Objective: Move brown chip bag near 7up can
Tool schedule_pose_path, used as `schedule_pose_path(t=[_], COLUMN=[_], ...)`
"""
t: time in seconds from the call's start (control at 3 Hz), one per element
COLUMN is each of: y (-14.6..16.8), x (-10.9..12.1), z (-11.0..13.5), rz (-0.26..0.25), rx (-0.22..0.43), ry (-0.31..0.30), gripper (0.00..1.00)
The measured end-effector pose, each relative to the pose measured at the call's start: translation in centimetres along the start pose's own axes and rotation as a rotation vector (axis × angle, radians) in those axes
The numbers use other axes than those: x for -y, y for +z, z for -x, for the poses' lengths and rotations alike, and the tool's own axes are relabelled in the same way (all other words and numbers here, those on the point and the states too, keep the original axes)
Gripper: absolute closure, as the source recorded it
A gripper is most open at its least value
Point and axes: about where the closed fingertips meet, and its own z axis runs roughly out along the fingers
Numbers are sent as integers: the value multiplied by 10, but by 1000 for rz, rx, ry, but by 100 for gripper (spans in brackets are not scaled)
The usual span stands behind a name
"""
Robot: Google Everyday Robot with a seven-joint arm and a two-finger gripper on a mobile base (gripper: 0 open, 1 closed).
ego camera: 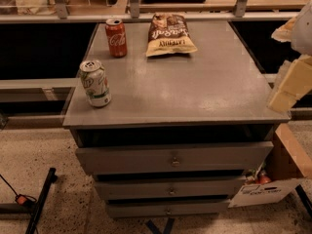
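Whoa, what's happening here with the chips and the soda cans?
A robot is meant to put the brown chip bag near the 7up can, but nothing is being held. The bag lies at the back of the gray cabinet top, beside a red cola can. The 7up can stands upright near the front left corner, apart from the bag. The robot's end effector hangs at the cabinet's right edge, touching none of them.

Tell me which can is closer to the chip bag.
The red cola can, just left of the brown chip bag at the back. The 7up can stands near the front-left corner; the gripper is off the table's right edge.
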Motion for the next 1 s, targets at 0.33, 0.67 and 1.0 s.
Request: schedule_pose_path(t=[0.33, 0.67, 1.0], y=[1, 5, -4], x=[46, 86, 103], z=[13, 35, 45], rz=[-93, -225, -296], rx=[115, 193, 241], ry=[77, 148, 159], gripper=[0, 0, 0])
